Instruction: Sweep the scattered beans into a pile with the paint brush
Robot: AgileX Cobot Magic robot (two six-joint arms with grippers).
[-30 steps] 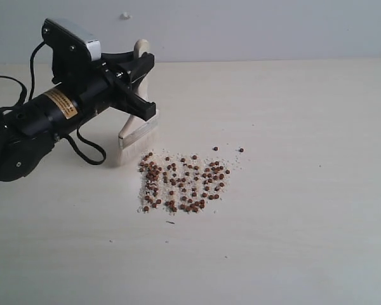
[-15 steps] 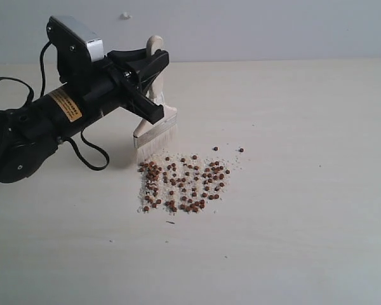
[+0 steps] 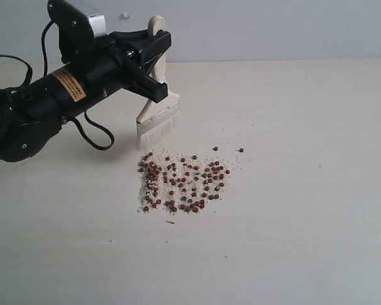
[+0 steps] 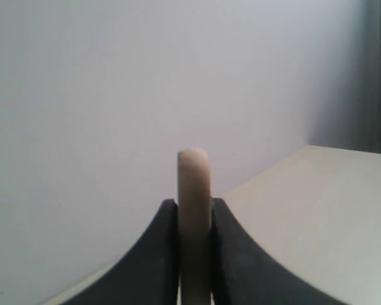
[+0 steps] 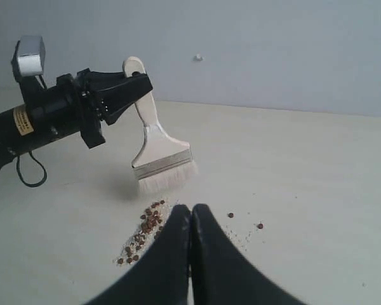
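The paint brush [image 3: 157,114], with a pale wooden handle, silver ferrule and white bristles, hangs tilted just above the table, behind the far-left corner of the beans [image 3: 183,182]. My left gripper [image 3: 153,58] is shut on its handle [image 4: 193,184]. The beans lie in a loose squarish patch mixed with whitish crumbs, with two strays [image 3: 241,150] at the far right. No compact pile shows. My right gripper [image 5: 190,210] is shut and empty. It hovers off to the side of the beans [image 5: 146,229] and hides part of them, facing the brush [image 5: 164,162].
The pale table [image 3: 305,210] stretches bare to the right and front of the patch. The black left arm and its cable [image 3: 92,136] occupy the far left. A grey wall [image 3: 273,28] bounds the table's back edge.
My left gripper has carried the brush to the right and lifted it. The bristles left the table beside the patch and now hover above its far-left corner. The beans have not moved.
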